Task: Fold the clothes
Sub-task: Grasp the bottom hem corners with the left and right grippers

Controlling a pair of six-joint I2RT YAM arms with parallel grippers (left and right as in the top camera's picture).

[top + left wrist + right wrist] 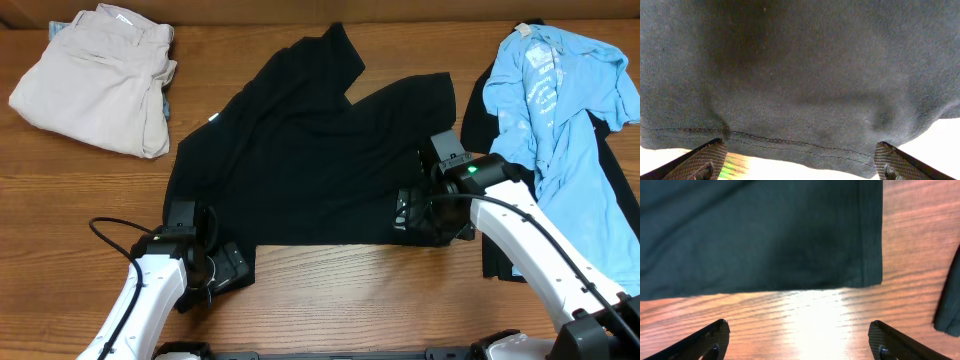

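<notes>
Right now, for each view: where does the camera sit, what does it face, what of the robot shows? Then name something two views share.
Overhead: above the table, looking down on black tee, blue tee, trousers; left gripper, right gripper and arms show.
Left wrist: on the left arm, close on the black tee's hem; its fingers show.
Right wrist: on the right arm, facing the black tee's corner and table; its fingers show.
Shared: all three show the black tee.

a brown wood-grain table (330,290) — glossy, a bright white patch of glare on its bare surface
</notes>
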